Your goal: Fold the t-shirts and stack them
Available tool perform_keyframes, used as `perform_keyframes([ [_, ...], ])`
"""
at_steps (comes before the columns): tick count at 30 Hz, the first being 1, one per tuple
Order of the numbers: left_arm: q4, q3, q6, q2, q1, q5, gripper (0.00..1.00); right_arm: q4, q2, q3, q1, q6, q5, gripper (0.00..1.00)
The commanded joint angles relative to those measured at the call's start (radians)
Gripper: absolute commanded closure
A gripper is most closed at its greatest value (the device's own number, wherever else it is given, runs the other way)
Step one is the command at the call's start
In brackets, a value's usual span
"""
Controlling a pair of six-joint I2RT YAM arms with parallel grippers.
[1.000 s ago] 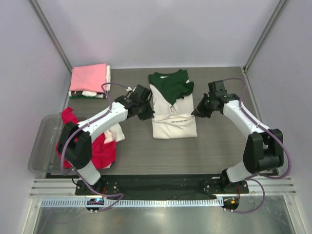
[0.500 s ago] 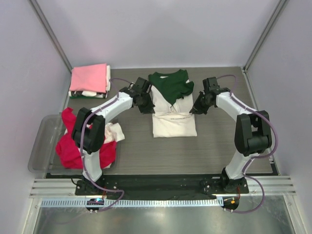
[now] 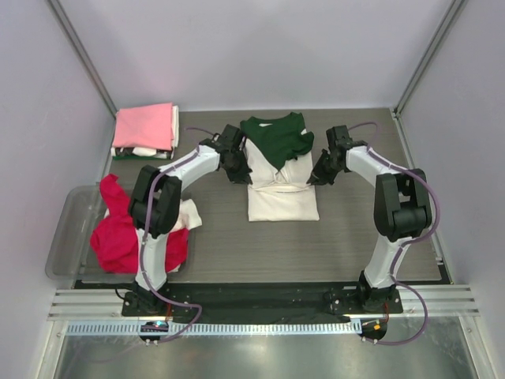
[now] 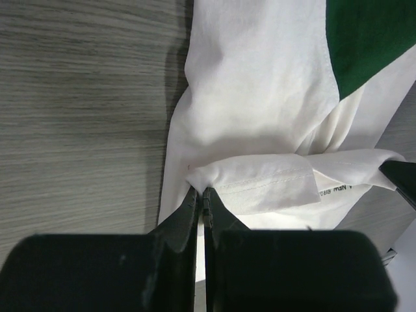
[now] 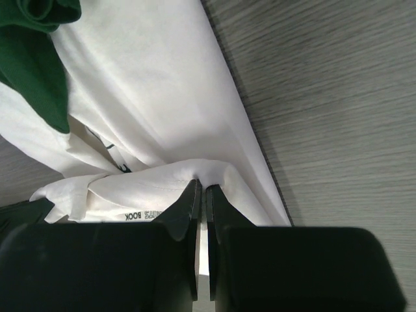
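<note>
You're clamping both jaws on the hem of the cream t-shirt [image 3: 282,207]; be carrying both corners evenly toward the far edge.

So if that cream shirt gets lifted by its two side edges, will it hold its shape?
Probably not: the cream t-shirt bunches and creases where the left gripper and right gripper pinch it, so its middle would likely sag. Its dark green sleeves may slide out of place.

Black-printed cream tee [image 3: 282,204] with green sleeves [image 3: 274,136]; pink tee [image 3: 144,125]; red tee [image 3: 118,237].
</note>
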Motion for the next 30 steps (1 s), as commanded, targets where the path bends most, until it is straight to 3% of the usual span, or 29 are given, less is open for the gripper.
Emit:
perform_keyframes([
  [1, 0.006, 0.059, 0.024, 0.025, 0.022, 0.039, 0.97, 0.028, 0.028, 0.058, -0.012, -0.011, 0.009, 0.89],
  [2, 0.001, 0.086, 0.03, 0.034, 0.026, 0.047, 0.93, 0.03, 0.034, 0.08, -0.015, -0.008, 0.006, 0.78],
  [4, -0.039, 0.132, 0.032, 0.054, 0.039, 0.07, 0.86, 0.024, 0.06, 0.118, -0.022, -0.003, 0.0, 0.66],
  [5, -0.077, 0.195, 0.036, 0.075, 0.045, 0.079, 0.76, 0.013, 0.07, 0.179, -0.036, -0.003, -0.002, 0.6],
  [10, -0.243, 0.52, 0.058, 0.14, 0.098, 0.114, 0.6, -0.143, 0.123, 0.476, -0.056, -0.021, 0.013, 0.53],
  [13, -0.349, 0.611, 0.082, 0.145, 0.118, 0.103, 0.58, -0.191, 0.068, 0.505, -0.055, -0.026, 0.012, 0.52],
  [16, -0.329, 0.514, 0.085, 0.047, 0.121, 0.096, 0.58, -0.18, -0.047, 0.393, -0.044, -0.031, 0.013, 0.51],
  [19, -0.265, 0.319, 0.082, -0.076, 0.116, 0.103, 0.58, -0.127, -0.138, 0.219, -0.007, -0.032, 0.009, 0.51],
  [23, -0.2, 0.077, 0.09, -0.234, 0.093, 0.07, 0.58, -0.081, -0.247, 0.063, 0.112, -0.035, 0.039, 0.54],
  [30, -0.142, -0.278, 0.088, -0.499, 0.084, 0.036, 0.58, -0.052, -0.181, -0.008, 0.248, -0.047, 0.11, 0.69],
])
